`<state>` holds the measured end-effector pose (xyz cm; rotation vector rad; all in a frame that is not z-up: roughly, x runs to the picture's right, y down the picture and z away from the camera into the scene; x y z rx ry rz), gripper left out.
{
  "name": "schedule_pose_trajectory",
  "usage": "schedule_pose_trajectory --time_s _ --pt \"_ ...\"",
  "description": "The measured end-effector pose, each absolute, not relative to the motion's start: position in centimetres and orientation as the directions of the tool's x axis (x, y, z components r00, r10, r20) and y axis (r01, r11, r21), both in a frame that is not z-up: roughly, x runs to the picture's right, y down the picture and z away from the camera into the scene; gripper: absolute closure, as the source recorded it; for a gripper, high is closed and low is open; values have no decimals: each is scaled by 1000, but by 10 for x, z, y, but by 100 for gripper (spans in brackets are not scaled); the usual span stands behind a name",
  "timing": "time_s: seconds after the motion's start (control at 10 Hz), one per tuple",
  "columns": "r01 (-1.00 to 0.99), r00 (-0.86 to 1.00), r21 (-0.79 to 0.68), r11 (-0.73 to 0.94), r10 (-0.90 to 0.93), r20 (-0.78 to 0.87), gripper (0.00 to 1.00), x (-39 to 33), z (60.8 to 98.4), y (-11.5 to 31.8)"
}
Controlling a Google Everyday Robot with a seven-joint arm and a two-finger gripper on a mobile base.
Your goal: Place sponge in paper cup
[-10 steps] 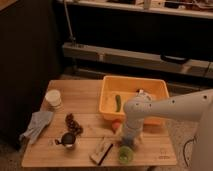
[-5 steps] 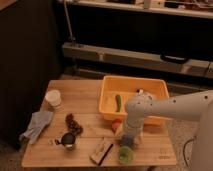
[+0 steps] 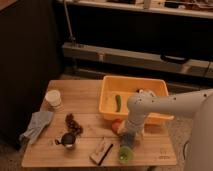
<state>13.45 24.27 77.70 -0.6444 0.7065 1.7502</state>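
Note:
The white paper cup stands upright near the far left corner of the wooden table. My gripper points down at the table's front right, on the end of the white arm that reaches in from the right. It stands open. A small blue-grey block, the sponge, shows right at its tips, just behind a lime-green cup. Whether the fingers touch the sponge I cannot tell. The paper cup is far to the left of the gripper.
A yellow bin with a green item sits behind the gripper. A red-orange thing lies by the bin. A tan block, a dark mug, a brown cluster and a grey-blue rag lie along the front and left.

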Motion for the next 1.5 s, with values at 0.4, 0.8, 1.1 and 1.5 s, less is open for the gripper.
schedule_pose_trajectory --time_s 0.4,0.8,1.1,1.5 --pt "-967 -248 153 -203 621 -744 25 131 786 247" --pt "-973 -224 139 -184 608 -761 52 124 790 254" --pt "-976 -211 127 -179 602 -770 83 118 789 257" --pt "-979 -189 96 -179 626 -756 100 111 766 248"
